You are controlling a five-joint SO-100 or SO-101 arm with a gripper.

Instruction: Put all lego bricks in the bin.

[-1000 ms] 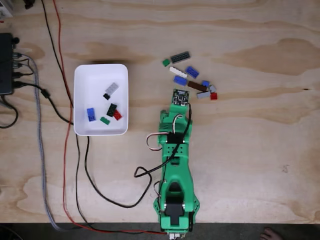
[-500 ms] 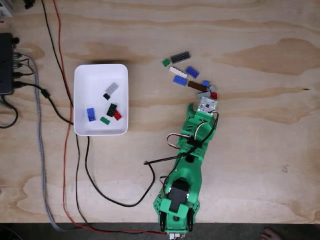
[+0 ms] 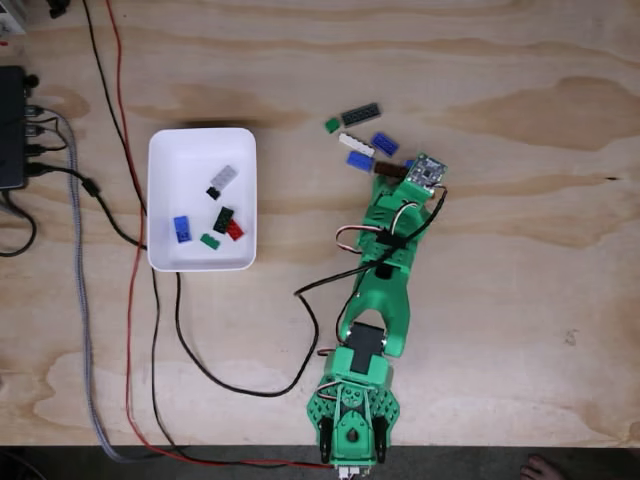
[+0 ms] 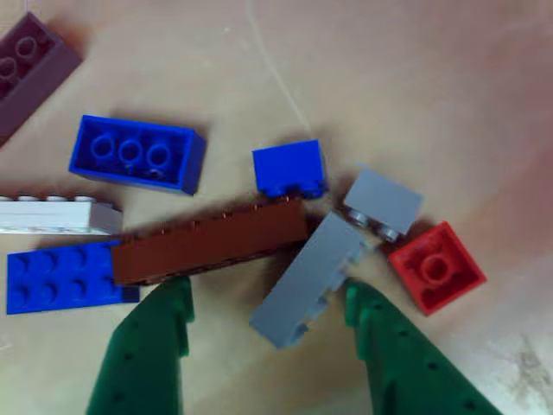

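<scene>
In the other view my gripper (image 4: 266, 294) is open, its green fingers (image 4: 147, 346) low over the table. A long grey brick (image 4: 307, 281) lies slanted between them. The left fingertip is at the edge of a long brown brick (image 4: 212, 242). Around these lie blue bricks (image 4: 138, 156) (image 4: 289, 169), a white one (image 4: 56, 214), a small grey one (image 4: 384, 201) and a red one (image 4: 435, 265). In the fixed view my green arm (image 3: 385, 260) reaches up to the pile of lego bricks (image 3: 360, 161). The white bin (image 3: 165, 150) stands to the left with several bricks (image 3: 223, 177) inside.
In the fixed view, cables (image 3: 180, 330) run across the left side of the plywood table and past the bin's lower edge. A black box (image 3: 12, 128) with plugs sits at the far left edge. A green brick (image 3: 332, 125) and a dark grey brick (image 3: 361, 114) lie beyond the pile.
The arm has swung right and stretched further up the table, bringing its wrist from below the pile to over the pile's right end.
</scene>
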